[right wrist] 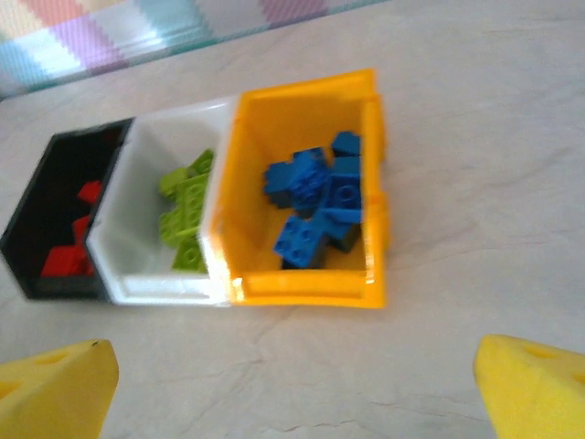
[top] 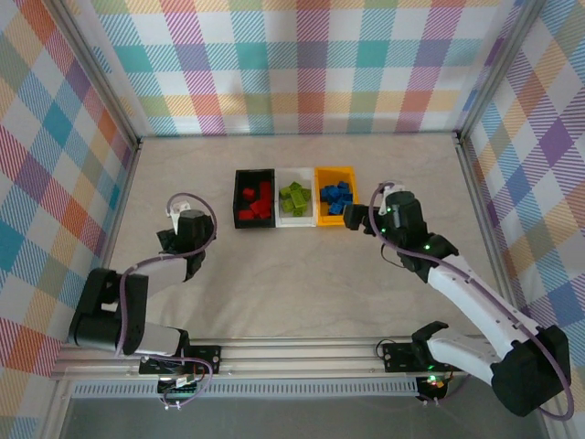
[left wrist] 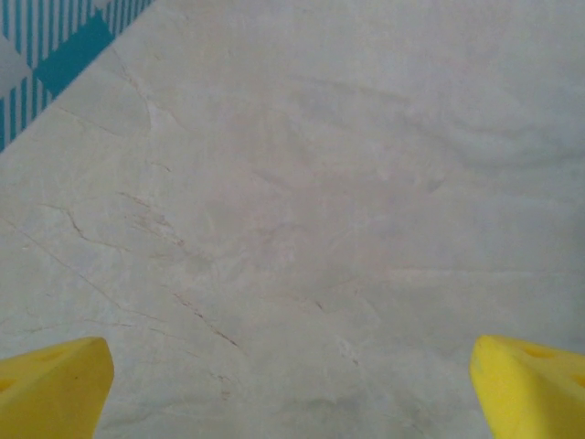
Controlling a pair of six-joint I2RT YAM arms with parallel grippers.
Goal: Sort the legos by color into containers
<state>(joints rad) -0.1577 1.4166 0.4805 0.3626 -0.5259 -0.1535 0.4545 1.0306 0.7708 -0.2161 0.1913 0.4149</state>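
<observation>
My right end effector (right wrist: 292,393) is open wide. Its two yellow fingertips (right wrist: 57,389) sit at the bottom corners of the wrist view, with nothing held between them. It hangs over bare desk (right wrist: 475,183), just to the right of the orange bin (right wrist: 302,293).

That bin holds a heap of blue legos (right wrist: 315,206). Touching its left side is the white bin (right wrist: 155,293), with lime green legos (right wrist: 187,215) inside. Touching that one is the black bin (right wrist: 23,247), where red legos (right wrist: 64,261) lie. From above, the three bins stand in a tight row at the middle of the desk: black on the left, white in the centre, orange on the right.

My left end effector (left wrist: 292,389) is also open wide and empty, with only pale, faintly veined desk beneath it. It is well apart from the bins, over on the left side of the desk. The left arm (top: 151,274) is folded back near its base. Plaid walls (top: 302,64) surround the desk.
</observation>
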